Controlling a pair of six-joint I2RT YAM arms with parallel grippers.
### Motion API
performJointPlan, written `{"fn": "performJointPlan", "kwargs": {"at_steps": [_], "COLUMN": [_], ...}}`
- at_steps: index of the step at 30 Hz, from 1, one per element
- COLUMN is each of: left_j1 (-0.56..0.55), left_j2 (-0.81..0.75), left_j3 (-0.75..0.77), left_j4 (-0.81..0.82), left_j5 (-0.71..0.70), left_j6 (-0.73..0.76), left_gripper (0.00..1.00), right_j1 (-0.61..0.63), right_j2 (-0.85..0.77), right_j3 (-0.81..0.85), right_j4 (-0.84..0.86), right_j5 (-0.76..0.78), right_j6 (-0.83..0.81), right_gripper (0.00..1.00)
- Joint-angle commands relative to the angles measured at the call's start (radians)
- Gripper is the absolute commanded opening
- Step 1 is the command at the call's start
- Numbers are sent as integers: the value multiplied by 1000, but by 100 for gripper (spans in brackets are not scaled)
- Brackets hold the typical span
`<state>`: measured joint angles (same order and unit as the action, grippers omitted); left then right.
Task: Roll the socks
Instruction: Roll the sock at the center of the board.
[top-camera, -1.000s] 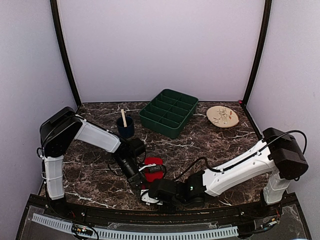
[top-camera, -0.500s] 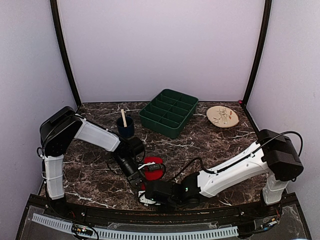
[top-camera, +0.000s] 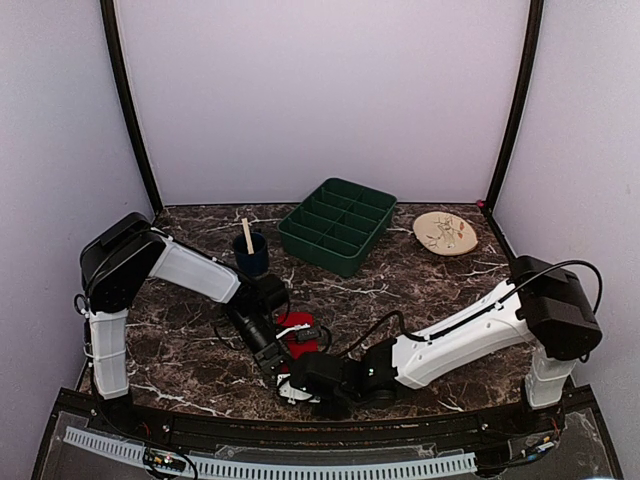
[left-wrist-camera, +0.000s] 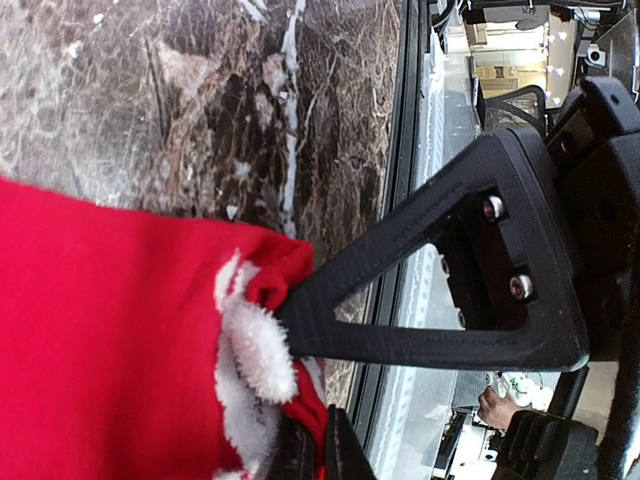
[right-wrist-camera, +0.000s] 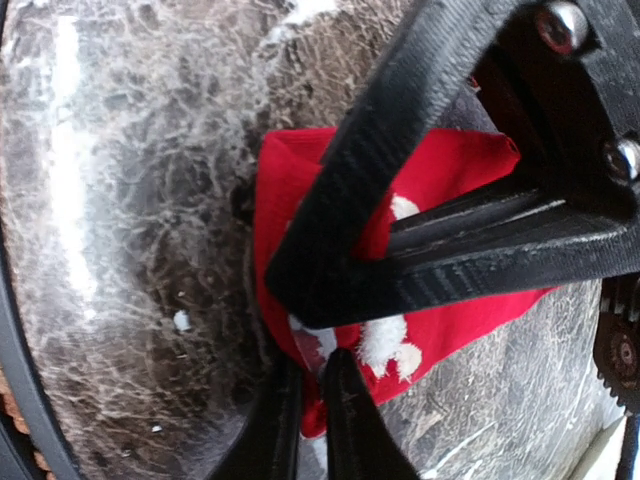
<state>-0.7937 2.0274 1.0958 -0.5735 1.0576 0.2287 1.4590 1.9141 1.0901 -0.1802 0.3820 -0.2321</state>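
Left wrist view: left gripper is clenching red sock between fingertips.
Right wrist view: right gripper is pinching white-patched end.

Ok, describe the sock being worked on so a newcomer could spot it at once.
On the dark marble table, look to the middle of the near edge, where the two arms meet. The red sock lies bunched there. It is the only bright red thing around, with fluffy white patches at the end pinched in the left gripper's jaws.
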Motion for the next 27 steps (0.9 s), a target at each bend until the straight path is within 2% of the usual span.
{"fn": "performJointPlan", "kwargs": {"at_steps": [1,3,10,17,27], "left_j1": [7,7,19,31,35], "left_j2": [-10,-14,-41,-104,-234], "left_j3": [-1,1,-1,-16,-132], "left_j4": [-19,-23,-18,30,201], "left_j5": [9,-7,-118,-131,-223], "left_j6": [8,2,-52,-105,-208], "left_gripper": [0,5,35,43,45], "right_j1": [-31,-40,-71,-87,-117], "right_j2": [40,40,14,-18,-19], "right_j3": [-30,-34,-31,-30,55], "right_j4": [-41,-41,-64,-95,-222], "right_j5": [-38,-48,-98,-159,-322], "right_j6": [7,10,23,33,40], "right_gripper": [5,0,0,0,0]}}
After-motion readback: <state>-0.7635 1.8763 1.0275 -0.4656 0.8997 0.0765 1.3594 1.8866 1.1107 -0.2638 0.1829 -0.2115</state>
